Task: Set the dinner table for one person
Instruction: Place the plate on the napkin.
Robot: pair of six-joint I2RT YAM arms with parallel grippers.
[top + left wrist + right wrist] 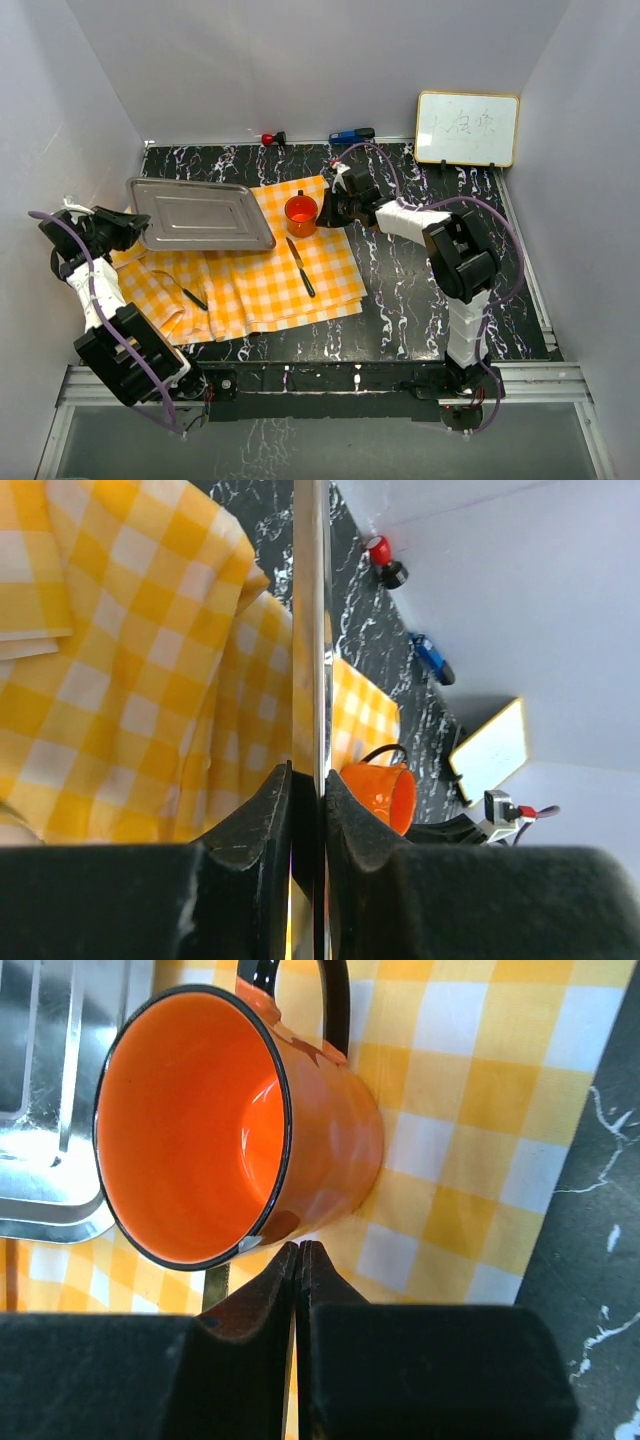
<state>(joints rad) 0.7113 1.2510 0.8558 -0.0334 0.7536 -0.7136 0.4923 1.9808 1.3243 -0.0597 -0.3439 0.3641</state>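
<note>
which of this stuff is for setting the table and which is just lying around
For the job: table, cloth, tray, mug, knife, black-handled utensil.
Lying about: whiteboard, red thing, blue thing.

Your lab test cell, plain white walls [300,60] around the black marbled surface [420,290], whiteboard [467,128] at its far right corner, metal rail [560,375] along its near edge

Items on record: one dinner table [420,300], one checked cloth [260,295], one steel tray [200,212] and one orange mug [300,212]. Cutlery totals two pieces: one knife [299,266] and one black-handled utensil [183,289] of indeterminate type. Also counted: one whiteboard [467,128], one red-and-black item [272,138] and one blue item [351,135].
</note>
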